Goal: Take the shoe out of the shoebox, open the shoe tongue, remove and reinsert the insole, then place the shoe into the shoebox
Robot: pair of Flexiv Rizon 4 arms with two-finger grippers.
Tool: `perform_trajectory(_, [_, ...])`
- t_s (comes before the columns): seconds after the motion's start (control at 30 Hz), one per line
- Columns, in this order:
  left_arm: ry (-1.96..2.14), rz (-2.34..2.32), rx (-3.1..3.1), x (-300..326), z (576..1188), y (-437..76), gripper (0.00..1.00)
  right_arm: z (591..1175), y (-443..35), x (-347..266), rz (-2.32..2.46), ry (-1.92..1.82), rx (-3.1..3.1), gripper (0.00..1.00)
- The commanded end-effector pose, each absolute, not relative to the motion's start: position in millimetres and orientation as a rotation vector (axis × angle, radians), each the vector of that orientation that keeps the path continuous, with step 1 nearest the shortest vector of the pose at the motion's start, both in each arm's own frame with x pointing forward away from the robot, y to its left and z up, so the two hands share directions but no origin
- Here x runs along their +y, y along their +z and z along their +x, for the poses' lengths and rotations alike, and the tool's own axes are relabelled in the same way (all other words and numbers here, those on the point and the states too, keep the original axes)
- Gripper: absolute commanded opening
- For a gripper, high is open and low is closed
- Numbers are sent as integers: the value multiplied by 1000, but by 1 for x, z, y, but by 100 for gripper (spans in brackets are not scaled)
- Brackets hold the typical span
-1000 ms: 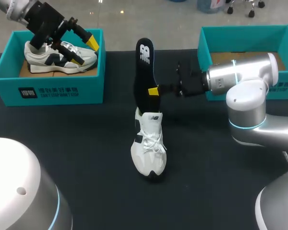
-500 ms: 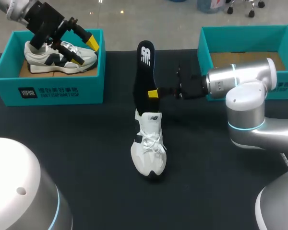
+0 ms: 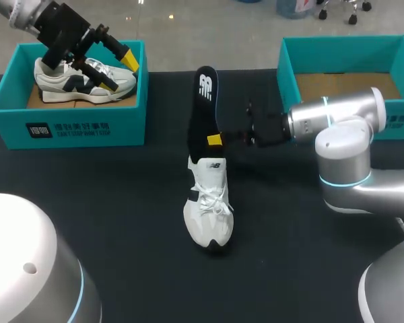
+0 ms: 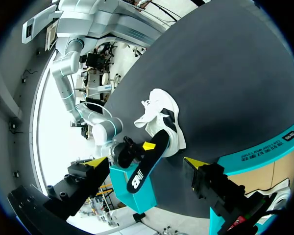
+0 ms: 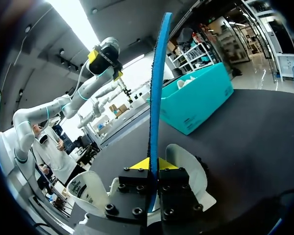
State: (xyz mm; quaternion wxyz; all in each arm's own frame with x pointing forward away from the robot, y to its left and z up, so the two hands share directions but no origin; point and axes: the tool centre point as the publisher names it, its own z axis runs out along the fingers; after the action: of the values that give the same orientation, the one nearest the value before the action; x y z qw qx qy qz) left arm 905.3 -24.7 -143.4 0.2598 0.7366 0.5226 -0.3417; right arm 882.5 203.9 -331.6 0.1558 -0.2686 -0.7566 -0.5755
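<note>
Right jaws pinch the upright insole [image 3: 203,101], lower end seemingly inside the shoe [image 3: 209,215]. Left jaws spread, over the shoebox [image 3: 74,128].

You are working in a robotics lab. Two silver jointed robot arms, the left arm [image 3: 23,15] and the right arm [image 3: 343,134], stand at one black-covered counter [image 3: 121,222]. An open teal box sits at each far corner: the left shoebox [image 3: 67,128] and the right shoebox [image 3: 337,44].
</note>
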Motion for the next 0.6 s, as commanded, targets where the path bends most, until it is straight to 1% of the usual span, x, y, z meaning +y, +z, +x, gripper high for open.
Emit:
perform_trajectory(0.03, [-922,1999,1418,-24,905,-143,100,875,-339,206,-784,-1638,-2162,0])
perform_trajectory(0.6, [-922,1999,1418,-24,905,-143,100,854,-362,208,-820,-1548,-2129,0])
